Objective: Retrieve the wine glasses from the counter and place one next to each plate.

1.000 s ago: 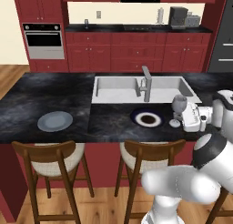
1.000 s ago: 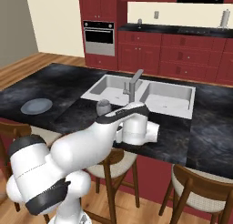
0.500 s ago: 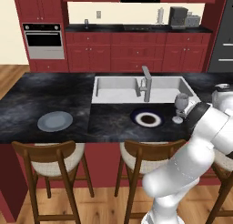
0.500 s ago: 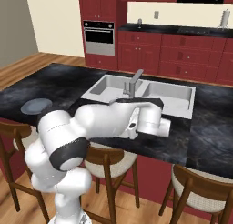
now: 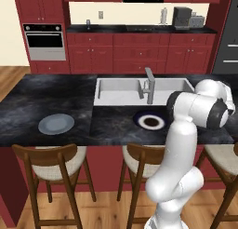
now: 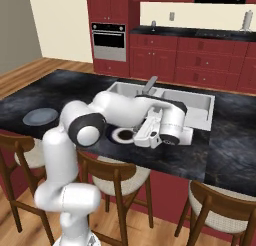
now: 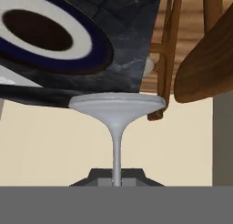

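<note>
In the hand view, my gripper (image 7: 117, 178) is shut on the thin stem of a clear greyish wine glass (image 7: 117, 104), whose round foot points away from the hand. Just beyond the foot lies a plate (image 7: 45, 32) with a dark rim, a white ring and a dark centre, near the island's front edge. In the right base view the hand (image 6: 149, 135) hangs low over the island right of that ringed plate (image 6: 122, 135). A grey-blue plate (image 5: 56, 124) (image 6: 40, 116) lies far to the left. The black counter (image 5: 139, 29) runs along the back wall.
The sink (image 5: 121, 90) with its faucet (image 5: 149, 84) sits in the island behind the ringed plate (image 5: 149, 121). Wooden stools (image 5: 51, 158) (image 6: 115, 177) stand along the island's front edge. My white elbow (image 5: 200, 107) blocks the island's right part in the left base view.
The arm has folded, its elbow swinging left and up over the hand. The hand has turned and shifted slightly right beside the ringed plate. The glass stays held.
</note>
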Robot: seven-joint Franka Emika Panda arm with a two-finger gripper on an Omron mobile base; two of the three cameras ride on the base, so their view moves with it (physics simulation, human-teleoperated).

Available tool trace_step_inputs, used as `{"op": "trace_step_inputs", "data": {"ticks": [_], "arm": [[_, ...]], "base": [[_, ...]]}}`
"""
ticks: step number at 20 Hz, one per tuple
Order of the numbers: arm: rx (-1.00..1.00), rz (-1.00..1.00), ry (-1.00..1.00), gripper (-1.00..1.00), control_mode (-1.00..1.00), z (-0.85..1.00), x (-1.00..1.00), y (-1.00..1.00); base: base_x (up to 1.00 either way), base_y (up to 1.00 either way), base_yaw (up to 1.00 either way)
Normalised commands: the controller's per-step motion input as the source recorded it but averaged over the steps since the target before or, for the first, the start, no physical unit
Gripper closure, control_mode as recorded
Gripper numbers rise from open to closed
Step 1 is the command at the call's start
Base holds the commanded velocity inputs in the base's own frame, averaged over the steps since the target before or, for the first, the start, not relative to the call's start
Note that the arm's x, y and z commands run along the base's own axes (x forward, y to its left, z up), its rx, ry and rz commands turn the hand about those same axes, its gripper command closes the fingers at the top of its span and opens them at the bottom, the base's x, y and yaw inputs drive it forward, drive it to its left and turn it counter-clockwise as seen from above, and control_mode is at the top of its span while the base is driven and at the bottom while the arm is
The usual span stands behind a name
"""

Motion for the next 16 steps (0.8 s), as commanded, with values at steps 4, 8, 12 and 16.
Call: {"op": "trace_step_inputs", "data": {"ticks": [4, 8, 12, 16], "arm": [[0.0, 0.0, 0.0, 1.0, -1.0, -0.09, 0.24, -0.35], [0.0, 0.0, 0.0, 1.0, -1.0, -0.14, 0.26, -0.18], [0.0, 0.0, 0.0, 1.0, -1.0, -0.16, 0.28, -0.07], [0.0, 0.0, 0.0, 1.0, -1.0, -0.23, 0.34, 0.0]], "base": [[0.0, 0.0, 0.0], [0.0, 0.0, 0.0], [0.0, 0.0, 0.0], [0.0, 0.0, 0.0]]}}
